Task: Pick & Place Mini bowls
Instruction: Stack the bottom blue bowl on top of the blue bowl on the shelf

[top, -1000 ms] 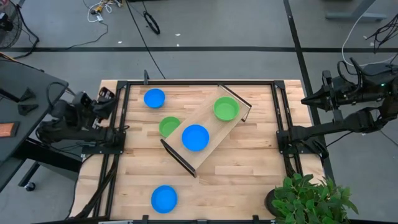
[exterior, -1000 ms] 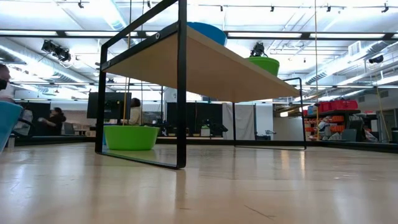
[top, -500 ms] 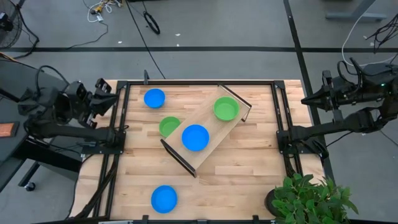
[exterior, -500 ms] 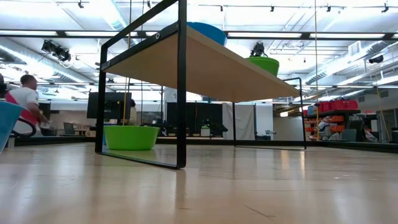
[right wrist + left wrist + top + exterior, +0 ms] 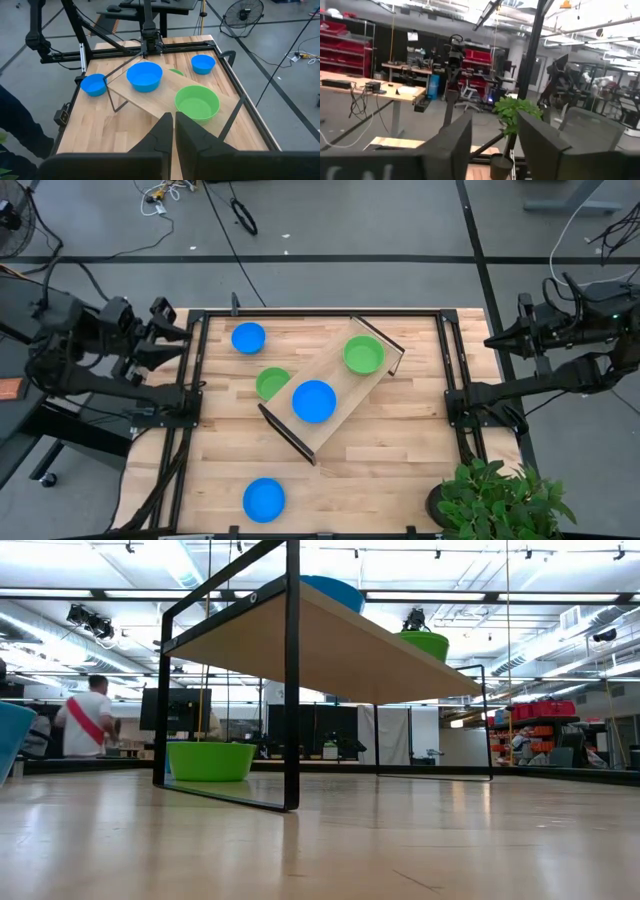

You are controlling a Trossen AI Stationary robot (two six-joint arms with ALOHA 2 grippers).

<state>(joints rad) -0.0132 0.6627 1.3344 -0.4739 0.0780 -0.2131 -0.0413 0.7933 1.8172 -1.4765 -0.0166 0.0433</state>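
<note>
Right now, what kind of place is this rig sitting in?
Probably a robotics lab or workshop. The left wrist view shows red storage shelving and a workbench with cables; the low view looks past the tray into an open hall, where a person stands.

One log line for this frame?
left hand: open, empty, table's left edge | right hand: shut, parked right | tray: blue bowl, green bowl
</note>
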